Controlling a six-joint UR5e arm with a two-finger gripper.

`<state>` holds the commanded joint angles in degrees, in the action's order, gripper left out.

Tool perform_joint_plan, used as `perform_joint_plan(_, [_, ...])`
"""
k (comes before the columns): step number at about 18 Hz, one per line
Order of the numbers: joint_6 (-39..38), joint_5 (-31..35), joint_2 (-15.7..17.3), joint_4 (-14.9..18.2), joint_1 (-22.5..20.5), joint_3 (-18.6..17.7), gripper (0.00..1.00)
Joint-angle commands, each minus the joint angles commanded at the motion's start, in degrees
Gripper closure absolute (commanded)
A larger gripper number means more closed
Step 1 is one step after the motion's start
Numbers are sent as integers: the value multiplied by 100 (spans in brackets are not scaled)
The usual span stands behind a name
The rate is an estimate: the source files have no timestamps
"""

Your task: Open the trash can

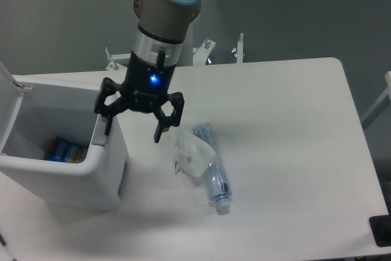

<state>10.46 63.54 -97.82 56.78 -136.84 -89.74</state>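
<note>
The jaws of the gripper [135,123] stand spread wide and hold nothing, hanging over the right rim of the trash can [67,175], which sits at the left end of the white desk [293,151]. Its lid [7,99] already stands upright at the far left, so the inside shows, with a blue packet [61,150] at the bottom. The bin looks like stiff, light, smooth plastic, likely to slide if shoved sideways; the lid edge or front tab seems the sensible hold. A crushed clear plastic bottle [211,166] lies just right of the bin.
</note>
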Motion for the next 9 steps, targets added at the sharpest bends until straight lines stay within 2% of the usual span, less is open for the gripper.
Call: perform_joint_plan(9, [1220, 9, -316, 0, -853, 229, 0])
